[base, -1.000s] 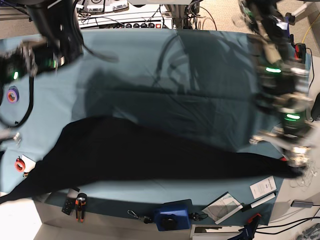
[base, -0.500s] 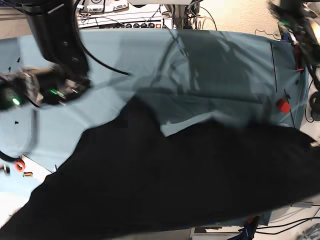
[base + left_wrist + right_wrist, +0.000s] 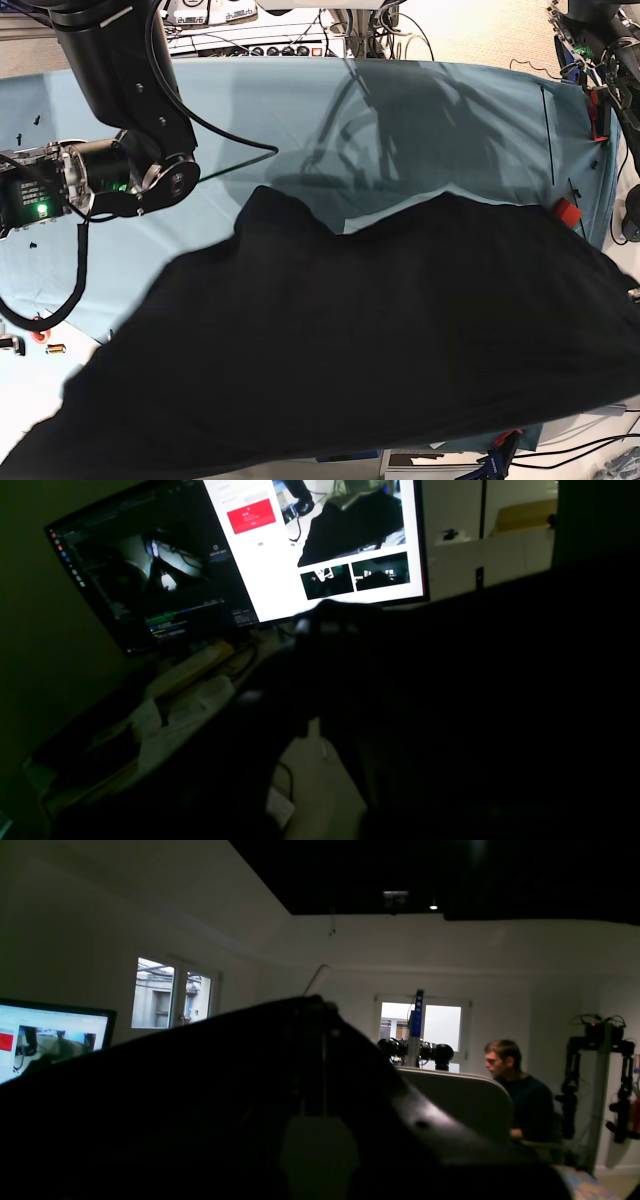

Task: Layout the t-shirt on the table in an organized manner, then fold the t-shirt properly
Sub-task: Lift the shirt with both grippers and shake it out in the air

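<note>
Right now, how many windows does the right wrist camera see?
2: the left window near the monitor, the right window beside the seated man. The black t-shirt may hide others.

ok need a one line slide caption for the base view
Black t-shirt spread wide and lifted over the teal table, filling the lower frame; one arm visible at upper left.

The right arm reaches in from the upper left, wrist turned sideways. Both grippers are raised, their jaws closed.
</note>
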